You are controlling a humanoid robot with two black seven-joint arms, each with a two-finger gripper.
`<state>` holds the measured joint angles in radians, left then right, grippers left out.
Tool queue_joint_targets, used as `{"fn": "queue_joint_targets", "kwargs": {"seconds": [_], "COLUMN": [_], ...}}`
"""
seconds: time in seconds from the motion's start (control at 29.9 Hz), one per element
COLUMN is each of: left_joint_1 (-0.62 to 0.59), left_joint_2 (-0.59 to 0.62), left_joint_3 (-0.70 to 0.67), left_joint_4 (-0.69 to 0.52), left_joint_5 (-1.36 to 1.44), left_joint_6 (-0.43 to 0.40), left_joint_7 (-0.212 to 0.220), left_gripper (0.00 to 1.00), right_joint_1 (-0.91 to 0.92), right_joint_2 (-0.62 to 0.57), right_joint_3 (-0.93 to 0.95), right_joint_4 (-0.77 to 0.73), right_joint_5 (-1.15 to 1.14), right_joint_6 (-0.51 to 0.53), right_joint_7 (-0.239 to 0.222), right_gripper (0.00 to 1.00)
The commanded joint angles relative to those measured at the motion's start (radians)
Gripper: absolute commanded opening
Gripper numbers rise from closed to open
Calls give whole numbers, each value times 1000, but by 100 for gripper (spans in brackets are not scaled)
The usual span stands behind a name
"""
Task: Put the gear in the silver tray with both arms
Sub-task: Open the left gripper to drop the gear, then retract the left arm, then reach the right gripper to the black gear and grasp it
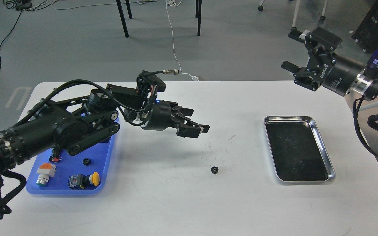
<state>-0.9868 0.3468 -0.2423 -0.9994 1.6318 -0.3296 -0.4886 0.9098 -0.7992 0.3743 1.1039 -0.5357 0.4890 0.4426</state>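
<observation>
A small black gear [214, 169] lies alone on the white table, left of the silver tray [287, 118]. The tray is empty, with a dark floor. My left gripper [198, 120] is open and empty. It hovers above the table, up and to the left of the gear, pointing right. My right gripper [287, 49] is open and empty. It is held high beyond the table's far right edge, above and behind the tray, pointing left.
A blue plastic tray [110, 170] stands at the left, partly under my left arm. It holds another small black gear [86, 161], a yellow push button [94, 178] and a white, orange and green part [43, 170]. Chair legs and cables lie on the floor behind.
</observation>
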Motion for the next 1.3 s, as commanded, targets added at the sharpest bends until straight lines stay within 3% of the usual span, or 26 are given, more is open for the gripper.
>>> {"fn": "queue_joint_targets", "kwargs": {"seconds": [0.0,0.13,0.27,0.43,0.6,0.87,1.14,1.27], "left_joint_1": [92,209,316,431,451,451,451,451], "left_joint_2": [84,161,172,172,172,170,170,169], "left_joint_3": [-80,-196,-334,-514,-542,-542,-532,-531], "left_joint_4": [-5,-45,-56,-65,-65,-64,-64,-64], "left_joint_5": [-358,-682,-782,-843,-886,-906,-906,-906], "left_joint_6": [37,40,40,27,26,26,24,21], "left_joint_7": [0,0,0,0,0,0,0,0], "left_gripper": [98,98,98,98,98,98,98,98], "right_joint_1": [0,14,87,286,405,416,416,419], "right_joint_2": [2,18,80,216,369,581,614,614], "right_joint_3": [-32,-89,-181,-450,-679,-874,-951,-957], "right_joint_4": [21,68,70,62,22,-67,-88,-85], "right_joint_5": [-231,-501,-644,-809,-903,-989,-1003,-1004], "right_joint_6": [0,0,0,-44,-151,-352,-360,-360], "right_joint_7": [46,46,46,46,46,46,46,46], "right_gripper": [100,100,100,100,100,96,89,71]}}
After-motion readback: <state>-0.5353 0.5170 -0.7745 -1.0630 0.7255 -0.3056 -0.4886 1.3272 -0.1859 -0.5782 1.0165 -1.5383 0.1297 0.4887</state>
